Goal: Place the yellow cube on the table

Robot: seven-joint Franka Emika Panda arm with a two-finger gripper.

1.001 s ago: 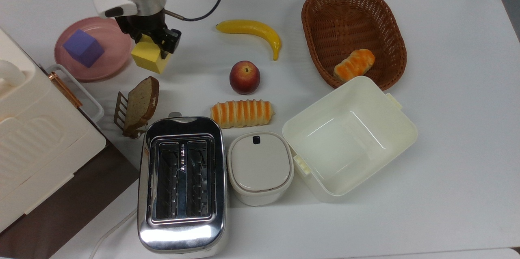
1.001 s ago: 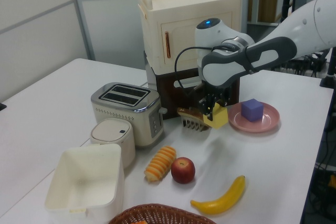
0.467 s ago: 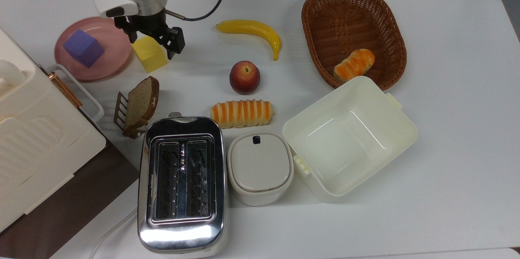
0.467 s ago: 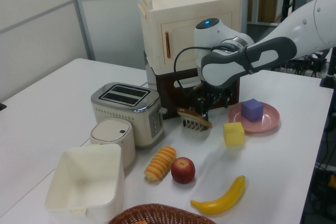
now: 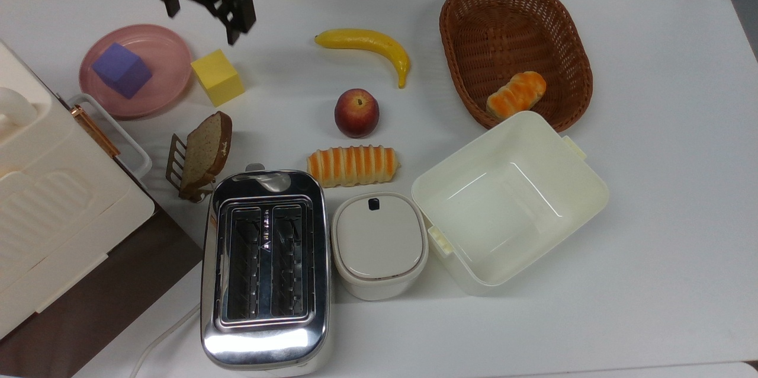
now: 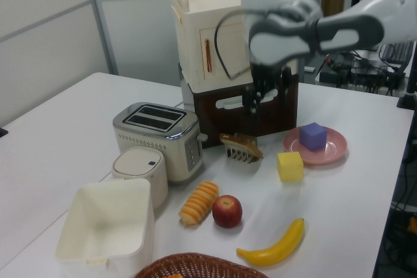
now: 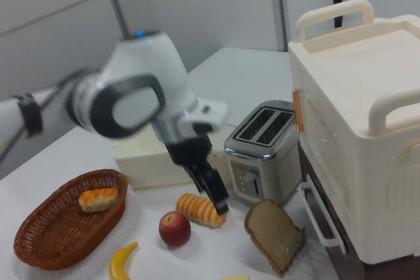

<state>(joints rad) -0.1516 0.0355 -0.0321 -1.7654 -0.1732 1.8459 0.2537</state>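
The yellow cube (image 5: pixel 217 77) sits on the table (image 5: pixel 651 70), claw (image 5: pixel 200 5) spread wide above

my arm is glossy white with rounded shells and dark grey joint bands, a small blue light on top, a thin black cable looping alongside, and my hand (image 5: pixel 201 7) ends in black fingers (image 5: pixel 238 13)
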